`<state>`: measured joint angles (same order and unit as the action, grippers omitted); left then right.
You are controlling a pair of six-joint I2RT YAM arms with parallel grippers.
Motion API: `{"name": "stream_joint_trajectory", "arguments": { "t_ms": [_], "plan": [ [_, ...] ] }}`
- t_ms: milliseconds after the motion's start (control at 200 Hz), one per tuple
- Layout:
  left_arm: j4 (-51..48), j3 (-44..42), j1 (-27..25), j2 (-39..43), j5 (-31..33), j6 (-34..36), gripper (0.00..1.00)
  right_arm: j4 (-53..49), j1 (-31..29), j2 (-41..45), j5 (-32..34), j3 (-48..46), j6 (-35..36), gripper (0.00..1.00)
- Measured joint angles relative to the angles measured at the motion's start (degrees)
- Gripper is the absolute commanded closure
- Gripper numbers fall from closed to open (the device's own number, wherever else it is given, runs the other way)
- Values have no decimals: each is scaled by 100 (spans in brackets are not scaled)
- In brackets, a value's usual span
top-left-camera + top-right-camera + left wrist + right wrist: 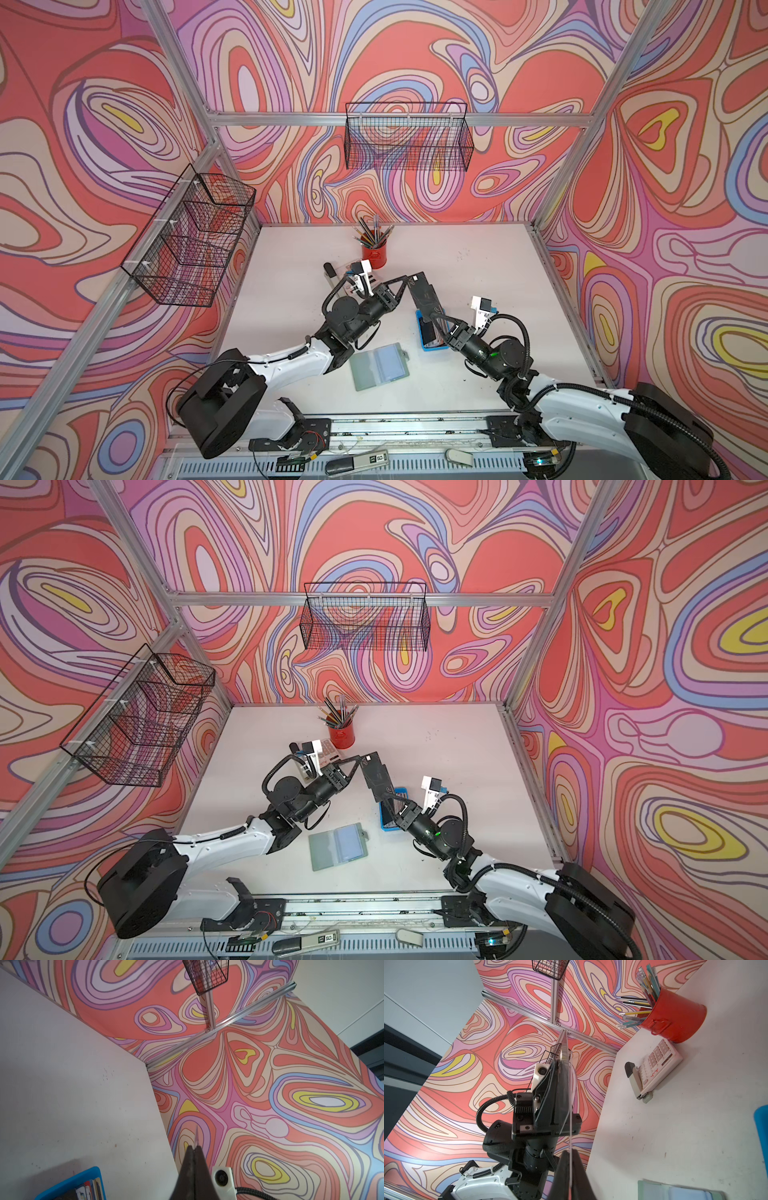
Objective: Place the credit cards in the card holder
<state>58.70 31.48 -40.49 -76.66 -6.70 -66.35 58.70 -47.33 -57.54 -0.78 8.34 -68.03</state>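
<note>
Both clamped shut: left end effector [409,278] and right end effector [440,318] pinch opposite ends of two overlapping dark credit cards [426,295], aloft by the blue tray [419,332]. Cards look light, stiff and slick, so a short-edge pinch suits. Card holder [379,365] lies open on the surface [282,316], unobstructed; red pencil pot [374,255] well apart.
</note>
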Motion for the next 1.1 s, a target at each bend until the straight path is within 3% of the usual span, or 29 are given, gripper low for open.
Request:
{"name": "stream_joint_trajectory", "arguments": {
  "t_ms": [270, 451, 596, 776, 1102],
  "plan": [
    [-22, -85, 278, 348, -61, -146, 100, -1189, 0, 739, 295, 2, 13, 100],
    [195, -538, 162, 103, -76, -210, 100, -3930, 13, 1915, 1338, 682, 212, 100],
    [140, -555, -413, -372, 2, -116, 100, -5418, 44, 2634, 2288, 1488, 667, 100],
    [291, -492, -949, -1084, 101, -44, 100, -6190, 52, 2546, 2806, 1989, 1224, 100],
    [850, -13, -1139, -2721, 225, -120, 100, -6601, 52, 2463, 2883, 2004, 1486, 100]
  ]
}}
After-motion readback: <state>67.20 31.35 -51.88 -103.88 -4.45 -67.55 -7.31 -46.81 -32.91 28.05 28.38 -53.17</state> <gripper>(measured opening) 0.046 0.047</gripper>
